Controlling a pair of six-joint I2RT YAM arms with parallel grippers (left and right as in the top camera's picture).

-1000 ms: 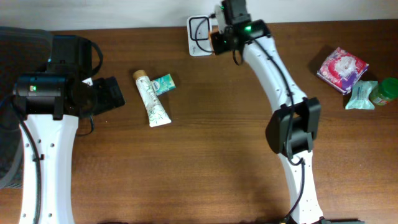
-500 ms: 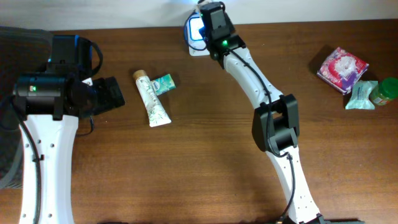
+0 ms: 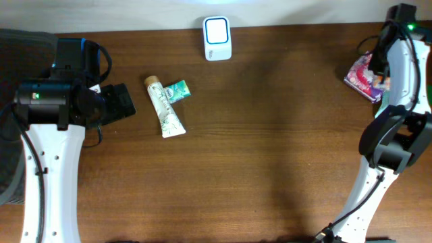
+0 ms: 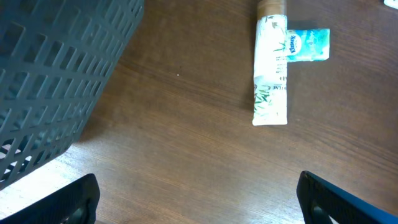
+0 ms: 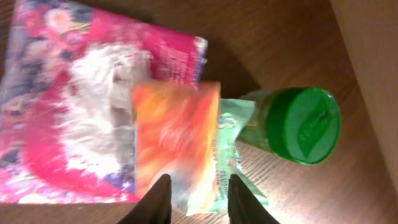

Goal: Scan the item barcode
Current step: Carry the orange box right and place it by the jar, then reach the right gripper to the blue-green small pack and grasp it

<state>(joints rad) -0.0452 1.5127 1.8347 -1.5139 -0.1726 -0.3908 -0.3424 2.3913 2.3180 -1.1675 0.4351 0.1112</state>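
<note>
At the tabletop's far right corner, right gripper (image 5: pixel 199 186) stood parted over orange packet (image 5: pixel 177 130), apparently setting it aside; left gripper (image 4: pixel 199 202) gaped idle.

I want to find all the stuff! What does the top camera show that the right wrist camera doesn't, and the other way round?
Only the overhead view shows the scanner, the tube and the teal packet. Only the right wrist view gives a clear look at the orange packet and the green-capped bottle, which the right arm mostly hides from above. Both show the pink pack and the table.
</note>
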